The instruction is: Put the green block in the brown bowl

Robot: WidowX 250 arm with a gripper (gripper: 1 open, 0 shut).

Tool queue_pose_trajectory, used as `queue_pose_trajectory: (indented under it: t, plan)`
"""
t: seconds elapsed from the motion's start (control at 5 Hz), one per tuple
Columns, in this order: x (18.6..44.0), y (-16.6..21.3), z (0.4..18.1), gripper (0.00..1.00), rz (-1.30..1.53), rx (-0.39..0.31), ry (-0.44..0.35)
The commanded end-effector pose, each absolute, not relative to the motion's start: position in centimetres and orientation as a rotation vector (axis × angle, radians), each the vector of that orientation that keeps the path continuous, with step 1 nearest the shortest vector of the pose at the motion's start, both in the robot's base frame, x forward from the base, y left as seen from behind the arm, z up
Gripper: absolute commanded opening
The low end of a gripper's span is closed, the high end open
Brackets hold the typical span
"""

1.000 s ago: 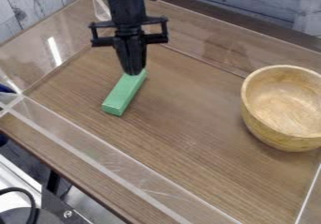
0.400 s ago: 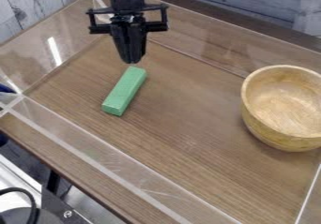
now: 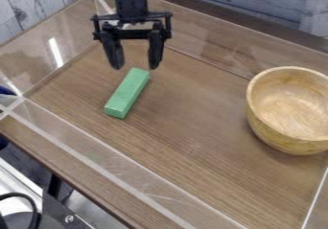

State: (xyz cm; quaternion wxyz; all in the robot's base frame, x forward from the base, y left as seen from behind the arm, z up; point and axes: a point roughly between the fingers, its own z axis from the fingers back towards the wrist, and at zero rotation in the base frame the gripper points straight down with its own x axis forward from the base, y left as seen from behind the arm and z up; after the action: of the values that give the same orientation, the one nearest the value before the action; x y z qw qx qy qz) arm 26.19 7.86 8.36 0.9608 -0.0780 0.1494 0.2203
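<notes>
The jaws (image 3: 134, 58) have just swung wide: in the frames before this they were together above the block, and now their 2 tips stand apart with nothing between them. The green block (image 3: 127, 93) hasn't moved; it lies on the table (image 3: 193, 156), left of the brown bowl (image 3: 292, 110) and well apart from it, slanting a little, its far end close to the jaws in the view. For the task, that reads as getting ready for a grasp, with 0 of the carrying done. Next the arm likely needs to come nearer, centre over the block and lower before closing; coming down short could miss it or catch only its far end.
</notes>
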Motion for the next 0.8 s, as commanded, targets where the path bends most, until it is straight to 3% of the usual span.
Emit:
queue_pose_trajectory:
  t: [0.0, 0.4, 0.6]
  plan:
    - [27.1, 9.3, 8.7, 1.0, 0.4, -0.128, 0.259]
    - [27.0, 10.5, 6.5, 1.0, 0.353, -0.098, 0.315]
    - [27.0, 10.5, 5.4, 1.0, 0.327, -0.115, 0.299]
